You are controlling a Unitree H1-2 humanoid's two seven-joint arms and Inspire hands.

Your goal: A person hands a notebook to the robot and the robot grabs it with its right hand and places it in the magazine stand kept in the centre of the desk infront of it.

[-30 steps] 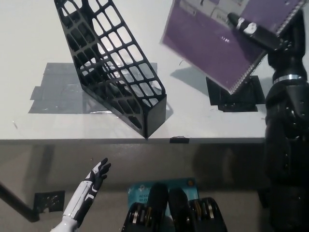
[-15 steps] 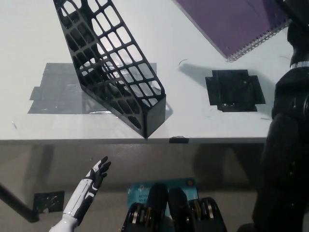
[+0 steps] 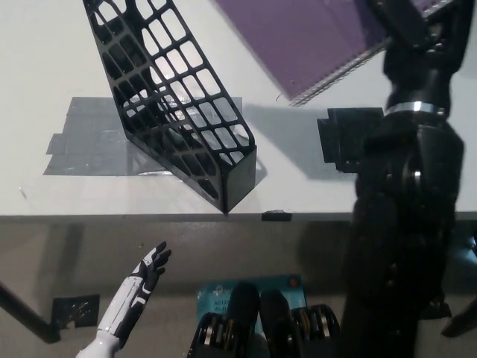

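Notebook point(image 3: 305, 37), purple and spiral-bound, hangs tilted above the white worktop point(image 3: 313, 179), clamped at its right edge in the fingers point(image 3: 399, 19) of the black right hand point(image 3: 410, 30). It sits just right of the black magazine stand point(image 3: 179, 112). Low at the left, the white left hand point(image 3: 149, 272) rests below the worktop edge, fingers apart, holding nothing.

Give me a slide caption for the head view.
Black right hand holds purple spiral notebook right of black mesh magazine stand; white left hand rests low.
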